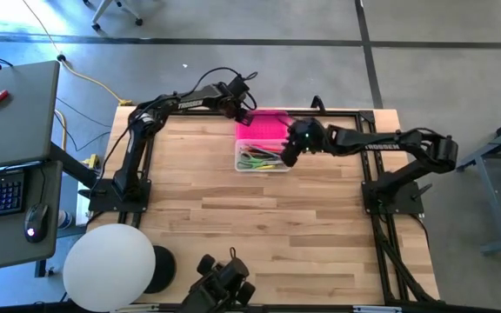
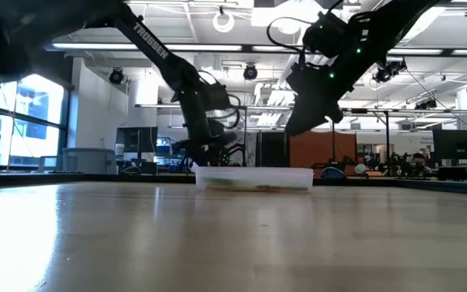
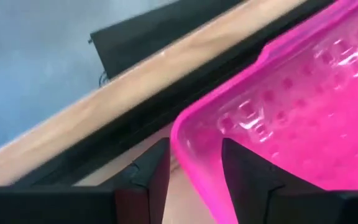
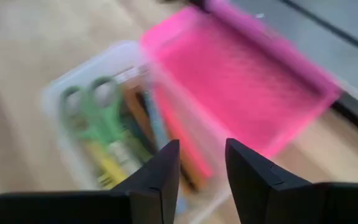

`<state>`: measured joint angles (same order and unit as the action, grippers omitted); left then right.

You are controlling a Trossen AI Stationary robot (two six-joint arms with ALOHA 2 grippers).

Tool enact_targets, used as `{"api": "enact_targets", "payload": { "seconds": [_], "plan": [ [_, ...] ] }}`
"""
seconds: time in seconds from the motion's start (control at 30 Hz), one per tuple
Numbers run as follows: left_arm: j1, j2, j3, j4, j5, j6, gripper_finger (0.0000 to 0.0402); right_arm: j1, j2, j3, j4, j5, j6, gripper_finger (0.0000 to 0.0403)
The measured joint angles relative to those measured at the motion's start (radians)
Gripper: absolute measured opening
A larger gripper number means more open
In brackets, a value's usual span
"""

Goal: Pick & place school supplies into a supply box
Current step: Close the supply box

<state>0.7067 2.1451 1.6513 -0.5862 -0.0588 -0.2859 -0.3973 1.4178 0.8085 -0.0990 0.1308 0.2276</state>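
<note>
Two dark robot arms meet over a supply box (image 1: pixel 262 159) near the far edge of a wooden worktop (image 1: pixel 259 235). The left hand (image 3: pixel 194 165) has its fingers apart, with the rim of the box's bright pink lid (image 3: pixel 291 106) sitting between them; whether they press on it cannot be told. The right hand (image 4: pixel 202 163) has its fingers apart and holds nothing, hovering above the box's right end. The box lies open: the pink lid is folded back flat toward the far edge, and the clear base, on the near side, holds the school supplies (image 4: pixel 123 140), among them green-handled scissors (image 4: pixel 95 115) and a jumble of pens and pencils. The left arm reaches in low from the far left corner. The right arm stretches from the right side, its wrist raised and angled downward.
</note>
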Motion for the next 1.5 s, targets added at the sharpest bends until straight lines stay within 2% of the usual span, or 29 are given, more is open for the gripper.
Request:
{"api": "enact_targets", "payload": {
  "seconds": [0.1, 0.3, 0.47, 0.63, 0.77, 0.87, 1.0, 1.13, 1.2, 1.33, 1.5],
  "plan": [
    [0.0, 0.026, 0.0, -0.002, -0.007, 0.0, 0.0168, 0.052, 0.0, 0.0, -0.018, -0.003, 0.0, 0.0108],
    [0.0, 0.039, 0.0, 0.0, -0.056, 0.0, 0.0138, 0.155, 0.0, 0.0, -0.032, 0.088, 0.017, 0.0108],
    [0.0, 0.039, 0.0, 0.028, -0.066, -0.015, 0.0082, 0.226, 0.0, -0.013, -0.038, 0.154, 0.083, 0.0108],
    [-0.002, 0.039, 0.0, 0.061, -0.058, -0.017, 0.0017, 0.289, 0.0, -0.086, -0.019, 0.194, 0.161, 0.0108],
    [-0.012, 0.039, 0.001, 0.072, -0.062, 0.007, 0.0024, 0.33, 0.0, -0.175, 0.046, 0.236, 0.283, 0.0108],
    [-0.021, 0.039, 0.001, 0.062, -0.064, 0.008, 0.004, 0.377, 0.0, -0.252, 0.242, 0.225, 0.319, 0.0108],
    [-0.047, 0.039, 0.001, 0.063, -0.045, 0.003, 0.0031, 0.419, 0.0, -0.365, 0.561, 0.247, 0.309, 0.0108],
    [-0.085, 0.039, 0.001, 0.072, -0.059, 0.002, 0.0012, 0.418, 0.0, -0.479, 0.776, 0.379, 0.37, 0.0108],
    [-0.106, 0.033, 0.001, 0.07, -0.125, 0.002, 0.0012, 0.415, 0.0, -0.541, 0.86, 0.455, 0.444, 0.0108],
    [-0.142, 0.013, 0.001, 0.077, -0.222, 0.006, 0.0021, 0.415, 0.0, -0.67, 1.055, 0.542, 0.602, 0.0108],
    [-0.18, -0.011, 0.001, 0.155, -0.151, 0.048, 0.0024, 0.403, 0.001, -0.799, 1.281, 0.588, 0.67, 0.0108]
  ]
}}
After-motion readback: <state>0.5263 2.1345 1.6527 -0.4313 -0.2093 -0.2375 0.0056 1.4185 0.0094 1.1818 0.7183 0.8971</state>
